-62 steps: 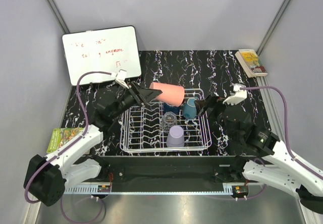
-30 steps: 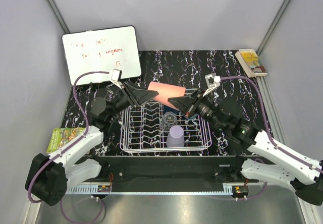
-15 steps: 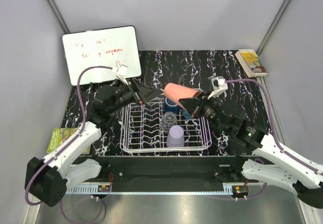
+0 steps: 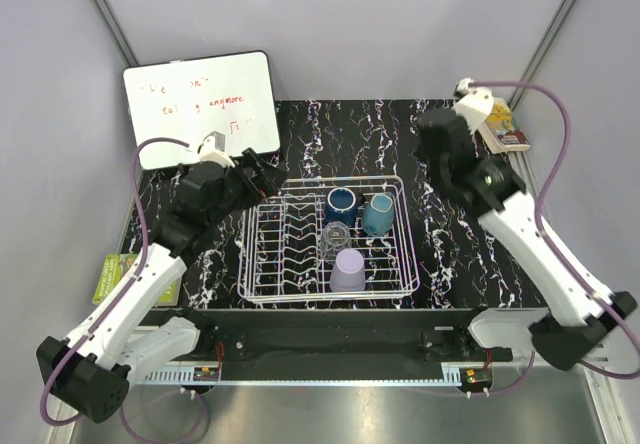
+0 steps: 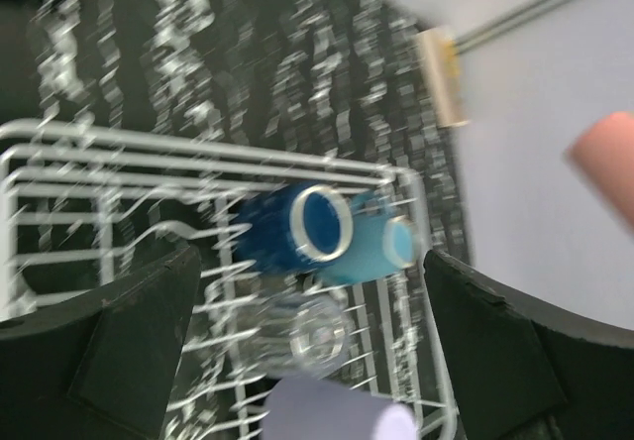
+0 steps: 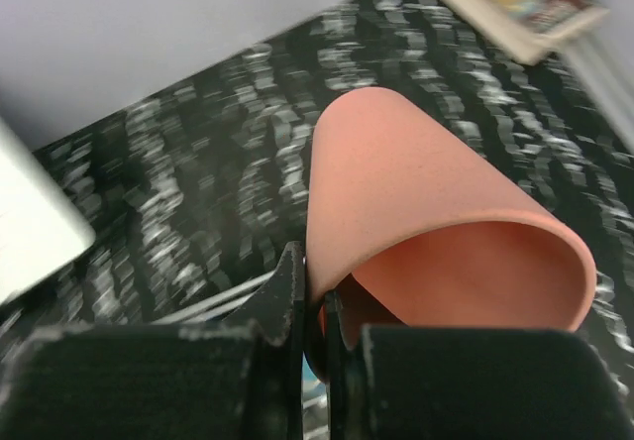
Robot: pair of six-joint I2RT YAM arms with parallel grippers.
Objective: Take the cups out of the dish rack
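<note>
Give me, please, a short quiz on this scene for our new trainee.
1. True or false: the left hand is open and empty.
2. How many cups are in the dish rack?
3. Which cup does the right hand grip: A the dark blue cup, B the salmon pink cup, C the lavender cup?
Key: 1 true; 2 four; 3 B.

The left arm (image 4: 150, 264) bends in from the near left corner of the surface (image 4: 435, 249); the left hand (image 4: 263, 175) is spread wide, holding nothing; the right arm (image 4: 540, 244) stretches high toward the far right corner; the right hand (image 6: 309, 303) is pinched tight on the rim of the pink cup (image 6: 426, 202).
</note>
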